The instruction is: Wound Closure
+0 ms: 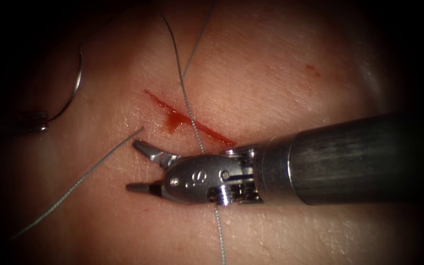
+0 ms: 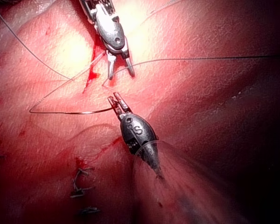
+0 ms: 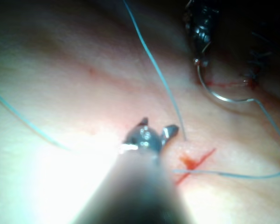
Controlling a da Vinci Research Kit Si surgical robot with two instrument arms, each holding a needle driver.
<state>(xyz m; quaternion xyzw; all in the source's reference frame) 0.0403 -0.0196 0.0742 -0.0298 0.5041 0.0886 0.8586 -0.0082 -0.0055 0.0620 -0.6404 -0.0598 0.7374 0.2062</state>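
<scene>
Left tool (image 1: pixel 39 128): far left of cut, fingers clenched on needle (image 1: pixel 72 88) near its end; needle clear of tissue (image 1: pixel 271 73).
Cut (image 1: pixel 187 118): red fluid (image 1: pixel 173 120) pooled; thread (image 1: pixel 192 122) crosses it.
Right tool (image 1: pixel 145 167): fingers released, holding nothing, just beside thread.
Risk: slack thread snagging in released fingers; needle tip scoring tissue.

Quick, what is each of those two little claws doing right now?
Left tool: shut on the needle near one end, needle out of the tissue.
Right tool: open, holding nothing.
</scene>
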